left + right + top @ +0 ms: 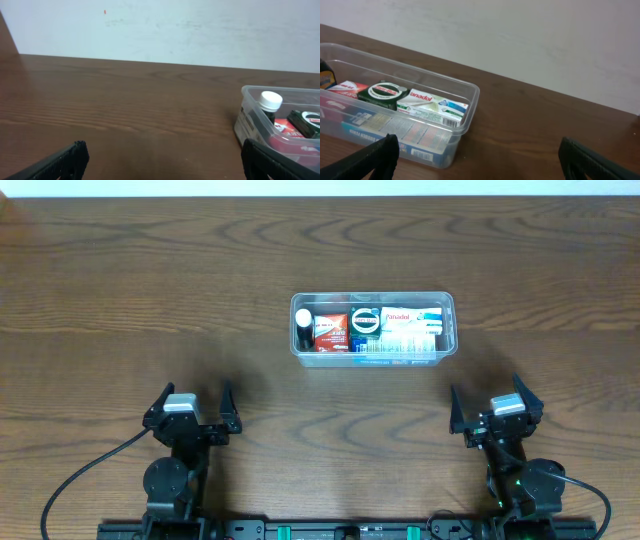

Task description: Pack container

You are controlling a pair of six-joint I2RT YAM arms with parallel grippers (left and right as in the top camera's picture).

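The clear plastic container (pixel 448 330) stands in the middle of the table, filled with several small items: a white-capped bottle (pixel 303 320), a red box (pixel 329 330), a green box (pixel 365 322) and a white Panadol box (pixel 410 323). My left gripper (pixel 193 406) is open near the front left, nothing between its fingers. Near the front right, my right gripper (pixel 490 405) also stands open and empty. The left wrist view shows the container (pixel 248 120) at the right edge with the bottle (pixel 271 101). In the right wrist view the container (pixel 470 107) lies left of centre.
Dark wooden table (pixel 120 300) all around. A pale wall (pixel 160 25) rises behind the far table edge. Black cables (pixel 80 475) run from both arm bases at the front edge.
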